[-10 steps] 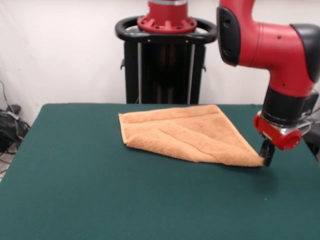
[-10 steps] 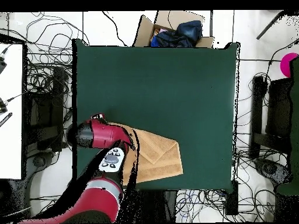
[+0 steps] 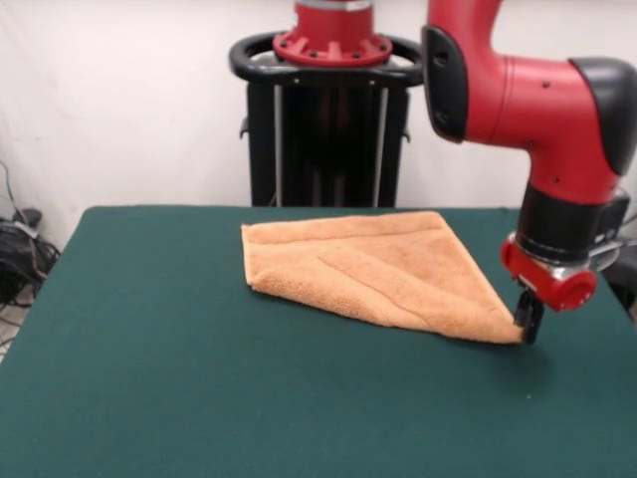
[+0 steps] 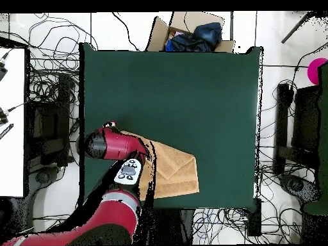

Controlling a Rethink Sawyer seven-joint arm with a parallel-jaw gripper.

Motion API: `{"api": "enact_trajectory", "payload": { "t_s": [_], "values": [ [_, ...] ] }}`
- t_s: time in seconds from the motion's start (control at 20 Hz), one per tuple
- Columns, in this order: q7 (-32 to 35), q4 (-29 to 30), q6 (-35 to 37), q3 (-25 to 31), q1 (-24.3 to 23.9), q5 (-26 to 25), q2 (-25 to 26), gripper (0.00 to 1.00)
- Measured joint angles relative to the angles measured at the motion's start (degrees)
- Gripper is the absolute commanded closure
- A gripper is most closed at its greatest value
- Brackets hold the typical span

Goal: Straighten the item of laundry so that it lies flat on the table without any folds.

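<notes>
We view the table (image 3: 199,398) frontally toward the pedestal (image 3: 328,119); overhead, we look straight down on the table (image 4: 192,96).

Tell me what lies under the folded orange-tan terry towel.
Only the dark green felt table shows around the orange-tan terry towel. The towel is doubled over, so its lower layer and anything beneath are hidden. The black gripper sits at its corner.

An open cardboard box (image 4: 192,33) holding dark blue cloth (image 4: 195,35) sits on the floor, well away from the gripper (image 3: 528,321), amid tangled cables (image 4: 45,83).

Soft even light, faint shadows
</notes>
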Motion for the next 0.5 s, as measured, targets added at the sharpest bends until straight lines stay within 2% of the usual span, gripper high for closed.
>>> {"api": "enact_trajectory", "payload": {
  "t_s": [0.15,0.2,0.5],
  "values": [
    [0.00,-0.14,-0.39,0.48,-0.49,0.00,0.36,1.00],
    [0.00,-0.40,-0.40,0.78,-0.64,0.00,0.62,0.00],
    [0.00,-1.05,-0.40,1.81,-0.72,0.00,0.72,0.00]
  ]
}}
